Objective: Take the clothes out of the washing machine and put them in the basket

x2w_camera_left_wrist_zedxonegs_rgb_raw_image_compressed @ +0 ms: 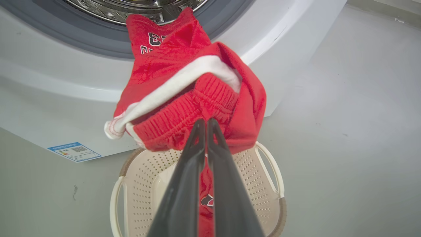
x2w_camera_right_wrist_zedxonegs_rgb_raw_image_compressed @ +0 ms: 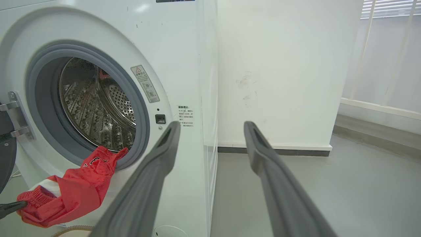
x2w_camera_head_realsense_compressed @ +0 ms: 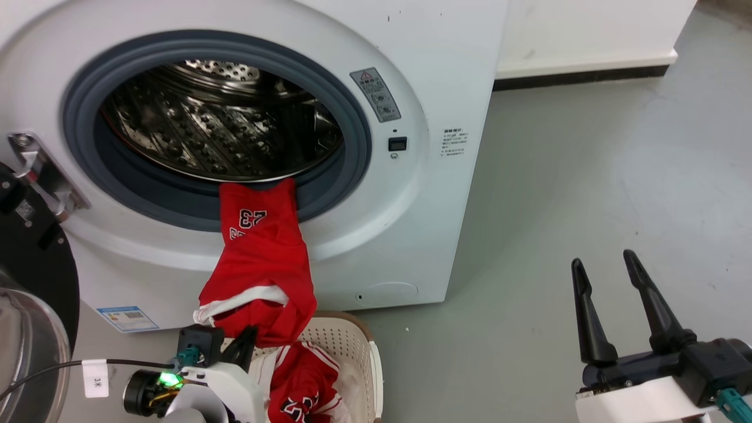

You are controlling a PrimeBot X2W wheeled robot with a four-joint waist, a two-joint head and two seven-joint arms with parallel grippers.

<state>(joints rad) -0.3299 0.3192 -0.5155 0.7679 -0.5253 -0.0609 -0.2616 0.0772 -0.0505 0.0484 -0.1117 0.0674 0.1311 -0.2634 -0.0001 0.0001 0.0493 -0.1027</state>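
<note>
The left gripper (x2w_camera_left_wrist_zedxonegs_rgb_raw_image_compressed: 207, 122) has its jaws pressed together on the ribbed waistband of one red garment (x2w_camera_left_wrist_zedxonegs_rgb_raw_image_compressed: 184, 85), marked "23", which hangs from the porthole of the washing machine (x2w_camera_head_realsense_compressed: 376, 247) down to the basket (x2w_camera_left_wrist_zedxonegs_rgb_raw_image_compressed: 260, 177). A second red garment (x2w_camera_head_realsense_compressed: 302, 382) with dark numbers lies inside the basket. The right gripper (x2w_camera_head_realsense_compressed: 603, 258) has its jaws spread, well apart from both.
</note>
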